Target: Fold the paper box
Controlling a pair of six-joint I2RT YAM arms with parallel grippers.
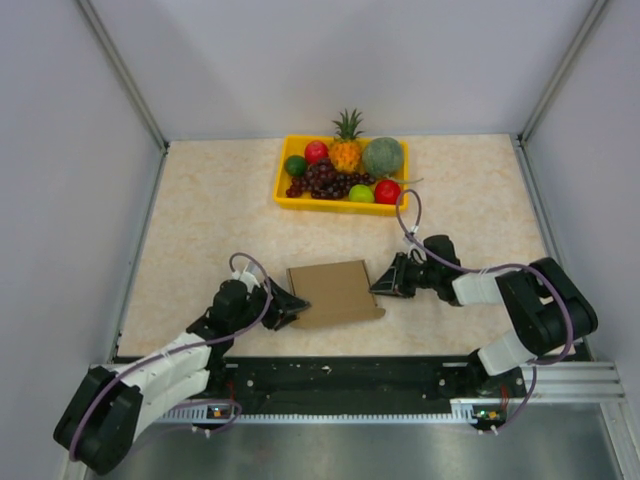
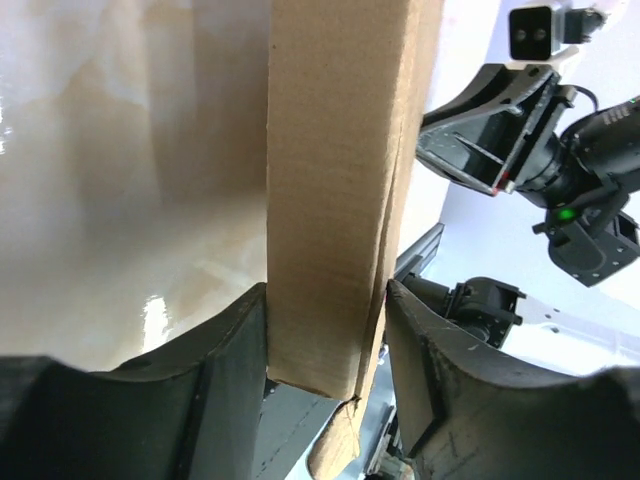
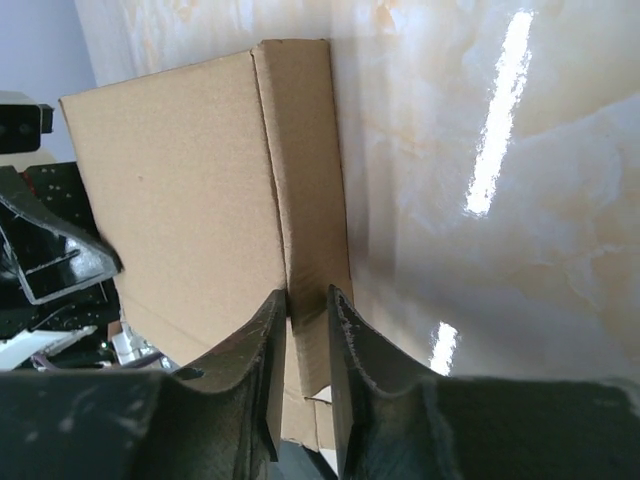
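The paper box (image 1: 335,293) is a small closed brown carton lying flat on the marbled table between my two grippers. My left gripper (image 1: 290,305) is at its left end. In the left wrist view the jaws (image 2: 325,295) clamp the box's narrow side wall (image 2: 335,200), with a loose tab hanging below. My right gripper (image 1: 385,283) is at the box's right end. In the right wrist view the fingers (image 3: 308,300) pinch the edge of the box's side panel (image 3: 310,180) next to the broad top face (image 3: 180,200).
A yellow tray (image 1: 330,205) holding a pineapple, grapes, a melon and other fruit stands at the back centre. White walls enclose the table on three sides. A black mounting rail (image 1: 340,375) runs along the near edge in front of the box.
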